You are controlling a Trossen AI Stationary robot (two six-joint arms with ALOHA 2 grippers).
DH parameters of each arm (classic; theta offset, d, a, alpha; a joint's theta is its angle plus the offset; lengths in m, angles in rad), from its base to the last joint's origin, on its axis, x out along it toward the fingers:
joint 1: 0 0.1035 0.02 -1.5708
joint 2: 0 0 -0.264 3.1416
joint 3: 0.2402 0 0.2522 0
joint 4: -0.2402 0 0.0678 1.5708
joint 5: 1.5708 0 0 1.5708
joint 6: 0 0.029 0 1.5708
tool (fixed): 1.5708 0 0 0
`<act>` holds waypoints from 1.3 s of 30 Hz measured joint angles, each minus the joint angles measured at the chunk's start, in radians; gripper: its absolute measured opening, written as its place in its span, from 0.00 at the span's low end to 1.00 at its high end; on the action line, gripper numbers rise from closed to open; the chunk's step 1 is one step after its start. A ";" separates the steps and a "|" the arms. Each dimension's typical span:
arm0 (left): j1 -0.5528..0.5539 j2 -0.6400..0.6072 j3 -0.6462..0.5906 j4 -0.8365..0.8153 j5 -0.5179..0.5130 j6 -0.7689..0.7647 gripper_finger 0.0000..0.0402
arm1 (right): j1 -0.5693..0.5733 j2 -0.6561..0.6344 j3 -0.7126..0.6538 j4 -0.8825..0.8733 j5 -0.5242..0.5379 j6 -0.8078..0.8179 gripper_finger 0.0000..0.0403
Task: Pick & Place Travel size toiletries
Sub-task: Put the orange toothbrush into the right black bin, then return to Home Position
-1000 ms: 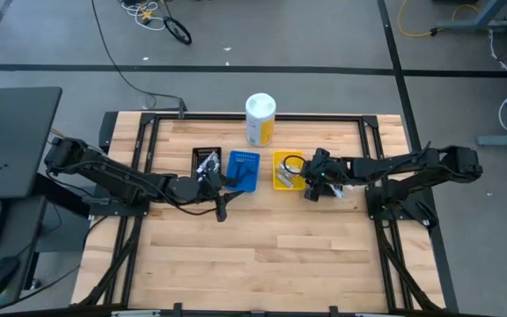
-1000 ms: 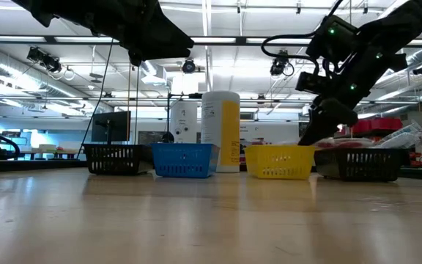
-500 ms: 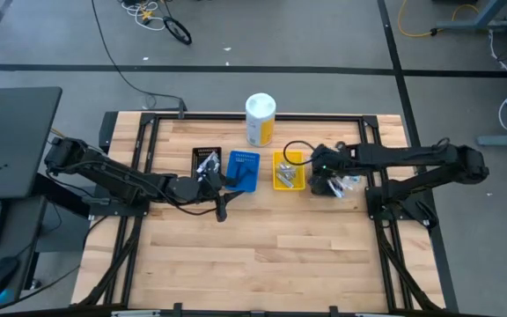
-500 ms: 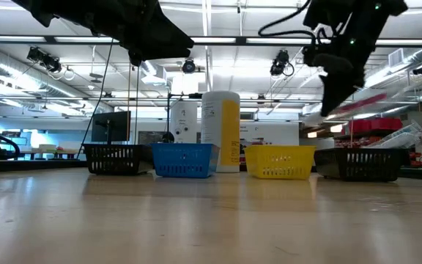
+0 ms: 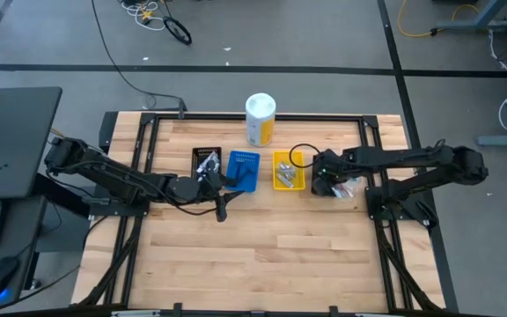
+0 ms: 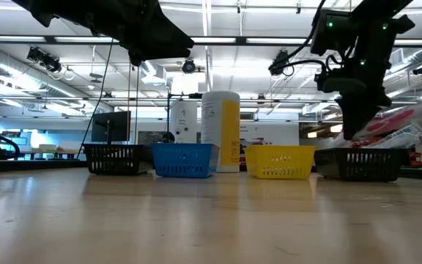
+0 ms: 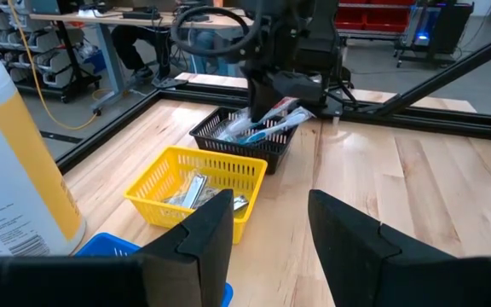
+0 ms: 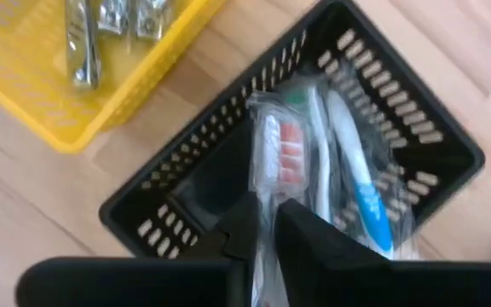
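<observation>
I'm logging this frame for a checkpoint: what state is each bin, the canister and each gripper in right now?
Yellow bin: upright, holds silvery items.
Blue bin: upright; contents not discernible.
Left black bin: upright, holds some packets.
Right black bin: upright, holds wrapped toothbrushes.
Canister: standing upright behind the bins.
Right gripper: over the right black bin, nearly closed on a wrapped toothbrush.
Left gripper: open, empty.
</observation>
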 joint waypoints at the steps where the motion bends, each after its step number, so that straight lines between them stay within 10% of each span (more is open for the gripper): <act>1: 0.000 0.000 0.000 0.000 0.000 0.000 0.41 | -0.007 0.000 -0.002 0.012 0.000 -0.014 0.13; 39: 0.000 0.000 0.000 0.001 0.000 0.000 0.41 | -0.044 0.025 0.032 0.038 0.044 -0.166 0.24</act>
